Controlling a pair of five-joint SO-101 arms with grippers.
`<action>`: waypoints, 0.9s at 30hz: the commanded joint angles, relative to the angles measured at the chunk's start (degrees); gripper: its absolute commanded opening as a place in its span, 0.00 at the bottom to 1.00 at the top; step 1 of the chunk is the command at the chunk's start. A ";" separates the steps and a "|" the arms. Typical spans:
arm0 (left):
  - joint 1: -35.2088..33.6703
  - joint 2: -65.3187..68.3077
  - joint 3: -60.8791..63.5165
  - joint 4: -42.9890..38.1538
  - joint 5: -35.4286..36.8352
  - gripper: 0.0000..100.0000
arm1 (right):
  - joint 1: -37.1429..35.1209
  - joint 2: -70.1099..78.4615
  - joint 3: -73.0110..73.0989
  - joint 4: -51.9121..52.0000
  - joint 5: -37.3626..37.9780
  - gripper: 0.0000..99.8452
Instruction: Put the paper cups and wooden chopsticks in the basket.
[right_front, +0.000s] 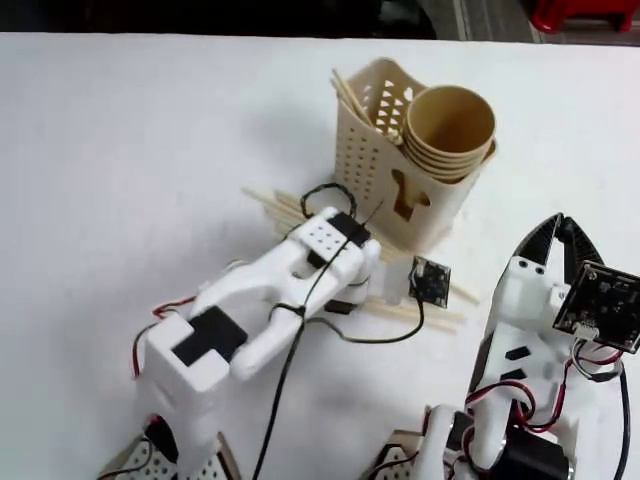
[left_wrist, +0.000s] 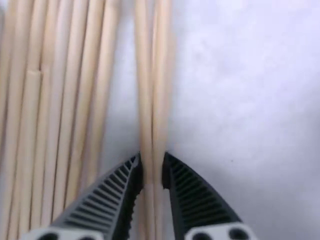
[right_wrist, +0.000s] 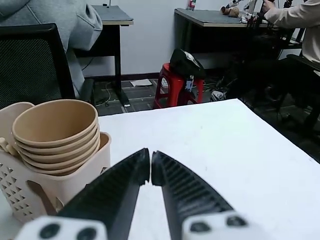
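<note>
A cream perforated basket (right_front: 375, 165) stands at the back of the white table and holds a stack of tan paper cups (right_front: 450, 125) and a few wooden chopsticks (right_front: 350, 95). More chopsticks (right_front: 278, 205) lie on the table at its foot, under my left arm (right_front: 300, 270). My left gripper (left_wrist: 151, 170) is down on the table, shut on a pair of chopsticks (left_wrist: 152, 90), with several more chopsticks (left_wrist: 60, 100) lying alongside. My right gripper (right_front: 560, 235) hangs shut and empty to the right of the basket, and its own view has the cups (right_wrist: 55, 125) to the left of its tip (right_wrist: 150, 167).
Loose chopstick ends (right_front: 440, 315) stick out on the table near the left arm's wrist camera (right_front: 430, 280). Bare white table (right_front: 130, 150) spreads to the left. Beyond the table's far edge are a red stool (right_wrist: 177, 85), desks and chairs.
</note>
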 joint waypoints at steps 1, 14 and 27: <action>-0.40 -2.59 -1.23 4.22 -0.26 0.02 | 0.84 -0.40 0.44 -1.36 -0.35 0.02; -3.82 -17.10 -1.23 18.29 -0.26 0.02 | 0.84 -0.40 0.79 -1.36 -0.35 0.02; -10.15 -31.87 -1.14 32.88 -0.44 0.02 | 0.84 -0.40 0.88 -1.36 -0.35 0.02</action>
